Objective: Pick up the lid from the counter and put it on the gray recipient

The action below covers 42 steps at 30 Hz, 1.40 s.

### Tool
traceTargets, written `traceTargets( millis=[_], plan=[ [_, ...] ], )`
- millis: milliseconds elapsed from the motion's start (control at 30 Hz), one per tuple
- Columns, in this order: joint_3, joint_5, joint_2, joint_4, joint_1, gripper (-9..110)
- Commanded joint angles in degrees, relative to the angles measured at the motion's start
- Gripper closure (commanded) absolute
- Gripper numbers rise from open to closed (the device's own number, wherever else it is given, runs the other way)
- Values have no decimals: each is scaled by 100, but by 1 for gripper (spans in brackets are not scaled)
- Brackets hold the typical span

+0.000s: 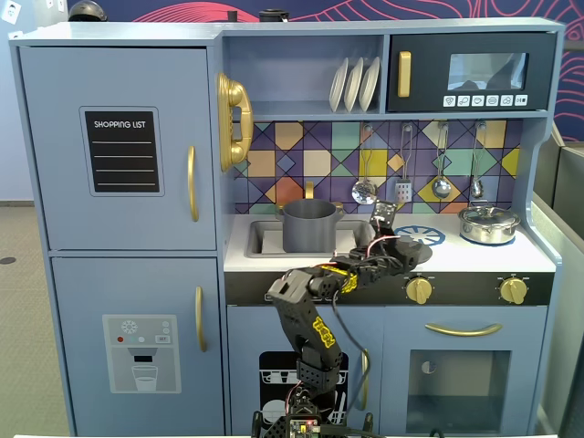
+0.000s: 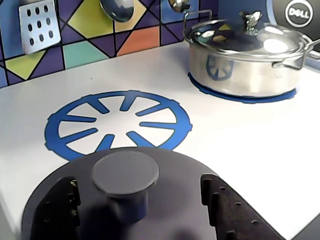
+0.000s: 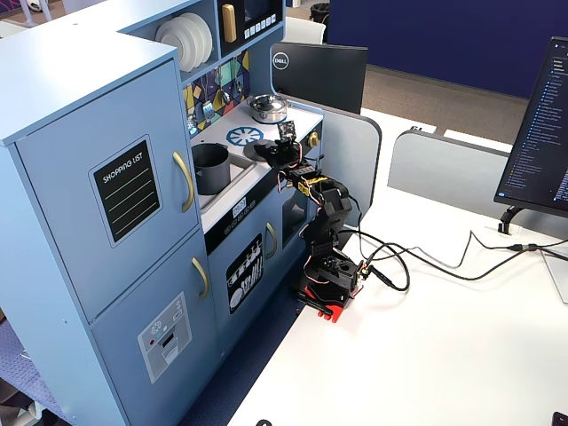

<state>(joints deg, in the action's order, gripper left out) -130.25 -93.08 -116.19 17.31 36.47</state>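
Observation:
The dark gray lid (image 2: 176, 172) lies flat on the white counter, overlapping the near edge of a blue burner ring (image 2: 118, 121). My gripper (image 2: 139, 184) is open, with one finger on each side of the lid's central knob (image 2: 125, 171) and a gap to it on both sides. In both fixed views the gripper (image 1: 388, 239) (image 3: 282, 146) hangs over the lid (image 1: 408, 248) (image 3: 260, 152). The gray pot (image 1: 308, 225) (image 3: 210, 169) stands uncovered in the sink, left of the lid in both fixed views.
A shiny silver lidded pot (image 2: 245, 55) (image 1: 488, 224) stands on the other burner at the back right. Utensils (image 1: 401, 173) hang on the tiled backsplash behind the counter. A monitor (image 3: 318, 75) stands beside the toy kitchen.

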Motion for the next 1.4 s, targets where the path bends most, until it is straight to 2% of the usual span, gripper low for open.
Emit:
traceTargets(
  millis=[0,267,500,833,1100,1300,1367],
  plan=[
    [598,-26,167,246,-44,80],
    [756,-53,633,413,-185,85],
    [817,-70,826,510,-334,101],
    [1151,-9,378,527,-439,102],
    [2127,149,-633,-896,-650,102],
    [2575,396,-1494,-2443,-1213,102],
    [2575,343,-1652,-2558,-1468,102]
  ],
)
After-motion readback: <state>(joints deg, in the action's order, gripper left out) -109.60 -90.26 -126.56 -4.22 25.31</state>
